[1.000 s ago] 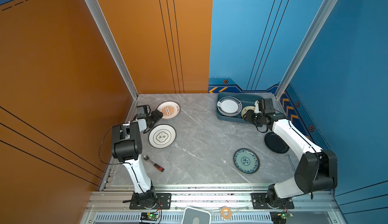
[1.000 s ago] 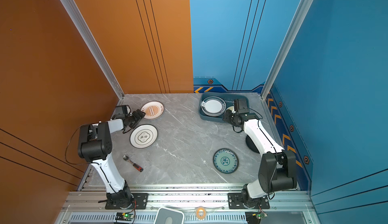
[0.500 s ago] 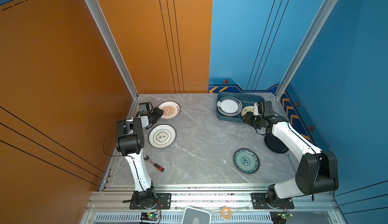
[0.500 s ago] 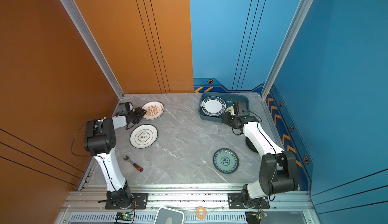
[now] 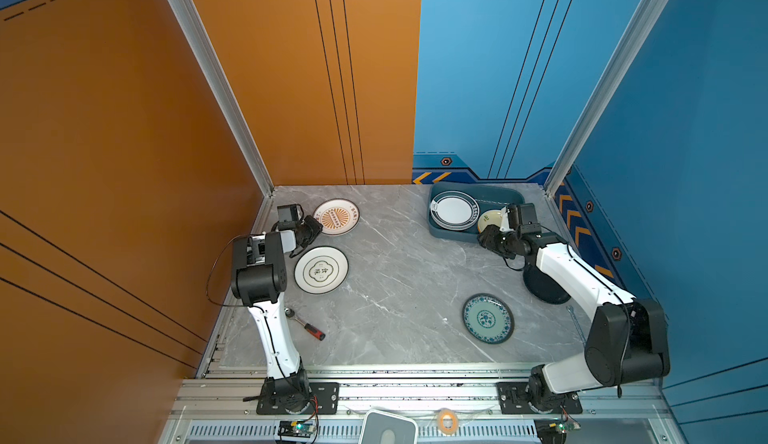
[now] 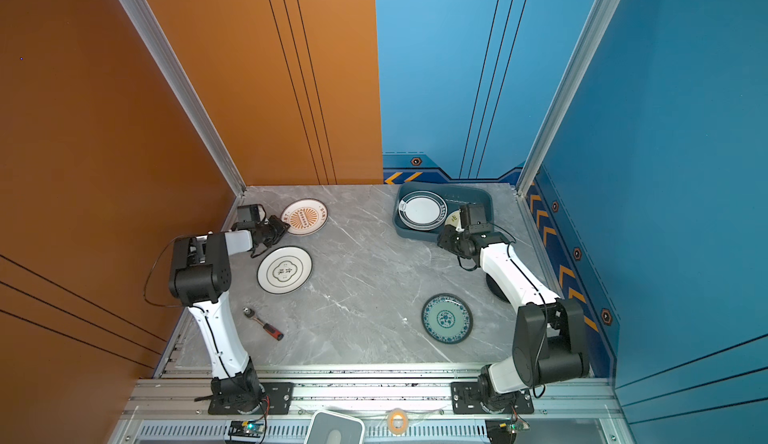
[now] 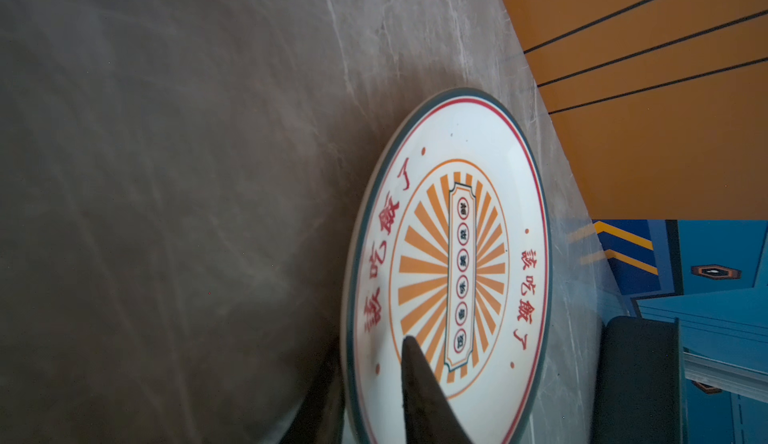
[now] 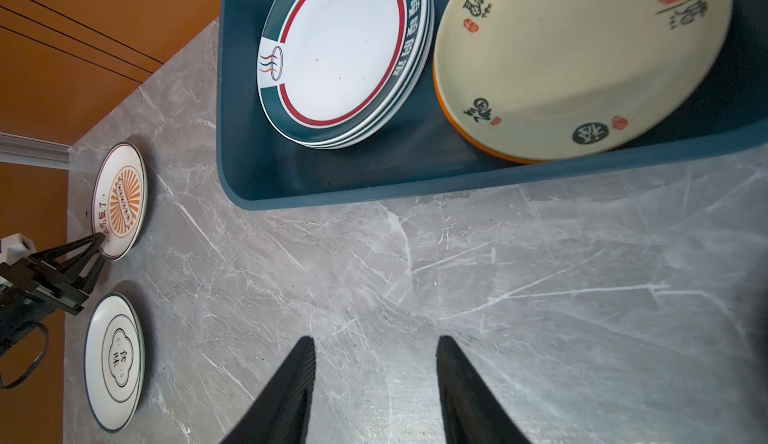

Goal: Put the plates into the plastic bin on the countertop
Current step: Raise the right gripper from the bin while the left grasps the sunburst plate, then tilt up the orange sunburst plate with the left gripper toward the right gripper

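- Bin [image 8: 374,190]: stands at the far right of the desk [image 5: 395,279]. Inside are stacked green-rimmed plates [image 5: 454,210] on the left and a cream plate [image 8: 582,59] lying on an orange plate [image 8: 486,151] on the right.
- Sunburst plate [image 5: 337,216]: on the desk at the far left, well apart from the bin.
- Grip, left: the left claw [image 5: 318,226] is narrowed onto the sunburst plate's near rim, one finger over the face and one under the edge (clearest in the wrist views).
- Grip, right: the right claw [image 8: 376,338] stands about half wide and holds nothing, above bare desk just in front of the bin.
- Other plates on the desk:
  - ringed plate [image 5: 321,270], near the left claw
  - teal plate [image 5: 488,318], front right
  - black plate [image 5: 544,290], partly under the right arm
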You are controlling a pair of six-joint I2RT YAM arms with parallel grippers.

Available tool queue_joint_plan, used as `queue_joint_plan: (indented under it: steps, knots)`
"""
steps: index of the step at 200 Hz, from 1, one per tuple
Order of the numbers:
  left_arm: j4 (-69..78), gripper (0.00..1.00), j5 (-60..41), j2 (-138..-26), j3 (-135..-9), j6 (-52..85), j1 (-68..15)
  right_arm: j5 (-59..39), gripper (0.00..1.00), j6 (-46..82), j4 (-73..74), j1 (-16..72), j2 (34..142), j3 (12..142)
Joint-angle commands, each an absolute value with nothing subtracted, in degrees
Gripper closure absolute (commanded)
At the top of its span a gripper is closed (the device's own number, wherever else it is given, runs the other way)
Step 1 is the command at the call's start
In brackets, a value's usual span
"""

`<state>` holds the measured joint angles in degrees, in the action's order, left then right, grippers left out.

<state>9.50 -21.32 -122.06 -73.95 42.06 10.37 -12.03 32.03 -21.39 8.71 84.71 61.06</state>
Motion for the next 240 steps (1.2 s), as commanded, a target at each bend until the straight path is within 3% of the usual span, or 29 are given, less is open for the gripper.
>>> queue_joint_plan:
  steps: [1, 21, 27, 43, 140, 240]
  knots:
    - [7.64, 0.79, -22.86, -123.90, -72.71, 41.84, 9.78, -12.49, 0.50, 32.87, -20.74, 9.15, 84.64, 60.22]
    - [7.82, 0.82, -22.88, -123.91, -72.58, 41.84, 9.84, -12.48, 0.50, 32.70, -21.02, 9.23, 84.55, 60.07]
    - [7.82, 0.91, -22.86, -123.86, -72.53, 41.88, 9.85, -12.48, 0.50, 32.63, -21.05, 9.28, 84.46, 60.04]
    - [7.86, 1.00, -22.70, -123.81, -72.40, 41.92, 9.85, -12.40, 0.50, 32.53, -21.18, 9.23, 84.29, 59.96]
    - [12.63, 1.00, -26.76, -121.64, -68.58, 44.91, 8.94, -15.97, 0.49, 32.33, -20.05, 9.89, 83.44, 59.00]
    - [14.75, 1.00, -35.16, -99.89, -56.72, 48.64, 4.69, -27.07, 0.35, 36.12, -11.81, 15.78, 80.55, 57.40]
